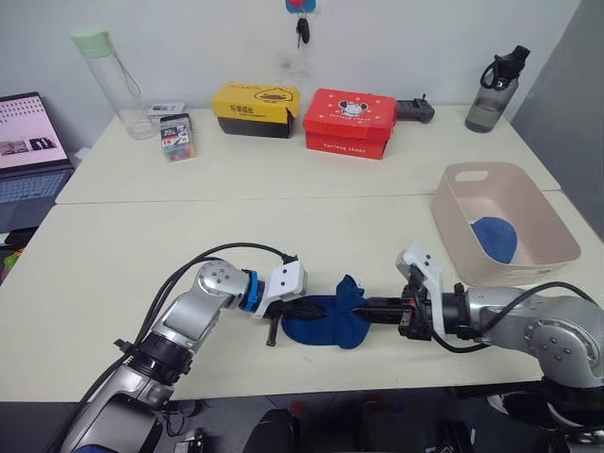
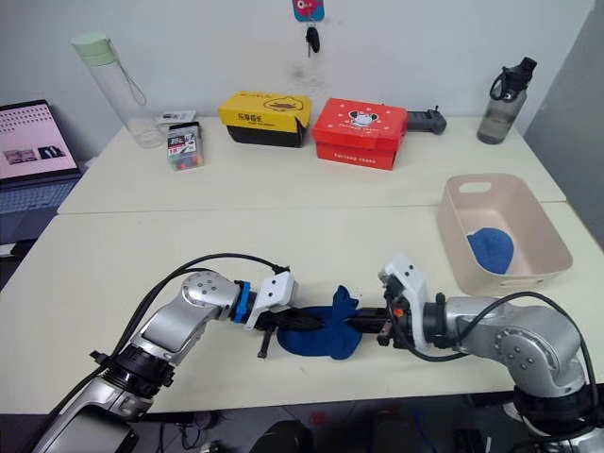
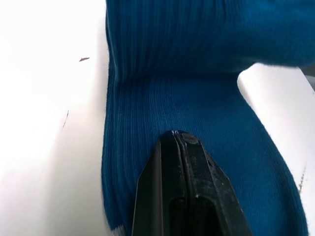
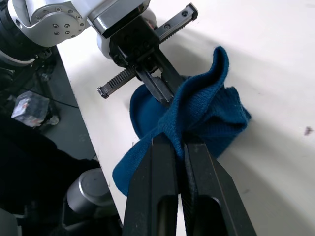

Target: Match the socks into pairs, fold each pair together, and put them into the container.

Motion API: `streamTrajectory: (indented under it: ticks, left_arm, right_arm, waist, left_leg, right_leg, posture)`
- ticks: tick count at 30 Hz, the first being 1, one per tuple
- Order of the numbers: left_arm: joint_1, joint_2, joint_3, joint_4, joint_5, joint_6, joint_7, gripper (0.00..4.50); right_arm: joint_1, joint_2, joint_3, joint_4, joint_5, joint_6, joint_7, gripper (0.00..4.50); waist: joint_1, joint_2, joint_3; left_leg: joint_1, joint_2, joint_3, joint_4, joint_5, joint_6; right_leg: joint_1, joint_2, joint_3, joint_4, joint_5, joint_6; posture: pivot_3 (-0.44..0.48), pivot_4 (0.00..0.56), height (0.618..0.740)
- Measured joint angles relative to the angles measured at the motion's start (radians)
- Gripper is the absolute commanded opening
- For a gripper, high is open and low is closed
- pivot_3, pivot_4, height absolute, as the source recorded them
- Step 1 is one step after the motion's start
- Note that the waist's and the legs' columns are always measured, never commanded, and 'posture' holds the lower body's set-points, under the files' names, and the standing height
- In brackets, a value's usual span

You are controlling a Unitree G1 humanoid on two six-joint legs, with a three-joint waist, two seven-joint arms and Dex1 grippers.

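A blue sock [image 1: 328,323] lies bunched near the table's front edge, between my two grippers. My left gripper [image 1: 304,310] is shut, its fingertips [image 3: 179,138] resting flat on the ribbed fabric with none of it between them. My right gripper [image 4: 179,141] is shut on the sock's right edge and holds a flap of it raised above the table. The container [image 1: 547,212], a pale pinkish-beige tub, stands at the right of the table with a folded blue sock [image 1: 494,238] inside.
Along the back of the table stand a yellow-and-black box [image 1: 255,109], a red box [image 1: 349,123], a clear bottle with a green lid [image 1: 111,80], a small box of pens [image 1: 176,137], a black controller [image 1: 415,110] and a dark bottle [image 1: 497,90]. A laptop [image 1: 28,142] sits far left.
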Motion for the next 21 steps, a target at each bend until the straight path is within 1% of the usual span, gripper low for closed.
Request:
streamTrajectory:
  ticks: [2, 12, 15, 17, 21]
  left_arm:
    - [0.0, 0.002, 0.0, 0.003, 0.003, -0.012, 0.0, 0.0]
    - [0.001, 0.004, 0.0, 0.026, 0.014, -0.068, 0.002, 0.0]
    - [0.007, 0.009, 0.006, 0.024, 0.012, -0.067, 0.003, 0.0]
    - [0.019, 0.022, 0.022, 0.018, 0.003, -0.055, 0.003, 0.0]
    - [0.065, 0.095, 0.098, -0.02, -0.064, 0.051, -0.007, 0.0]
  right_arm:
    - [-0.009, 0.011, 0.006, 0.004, 0.006, 0.017, -0.016, 0.01]
    - [-0.032, 0.141, 0.068, 0.069, 0.001, 0.046, -0.109, 0.01]
    - [-0.032, 0.175, 0.079, 0.089, -0.016, 0.045, -0.133, 0.81]
    - [-0.033, 0.193, 0.084, 0.089, -0.019, 0.044, -0.14, 1.44]
    - [-0.055, 0.198, 0.05, 0.072, 0.04, 0.076, -0.139, 2.87]
  waist:
    - [0.0, 0.0, 0.0]
    - [-0.001, 0.0, 0.0]
    - [-0.002, 0.0, 0.0]
    - [-0.005, 0.0, 0.0]
    - [-0.007, 0.001, 0.0]
  left_leg:
    - [0.0, 0.0, 0.0, 0.0, 0.0, 0.0]
    - [0.0, 0.0, 0.0, 0.0, 0.0, 0.0]
    - [0.0, 0.0, 0.0, 0.0, 0.0, 0.0]
    - [0.0, 0.0, 0.001, 0.0, 0.0, 0.0]
    - [-0.001, 0.0, 0.001, -0.001, 0.0, 0.0]
  right_leg:
    - [0.0, 0.0, 0.0, 0.0, 0.0, 0.0]
    - [-0.001, 0.0, 0.0, 0.001, 0.0, 0.0]
    - [-0.001, 0.0, 0.0, 0.002, 0.0, 0.0]
    - [-0.003, 0.0, 0.001, 0.003, 0.0, 0.0]
    - [-0.005, 0.0, 0.002, 0.005, 0.0, 0.0]
  posture:
    - [0.0, 0.15, 0.74]
    - [0.0, 0.15, 0.74]
    - [0.0, 0.15, 0.74]
    - [0.0, 0.15, 0.74]
    - [0.0, 0.15, 0.74]
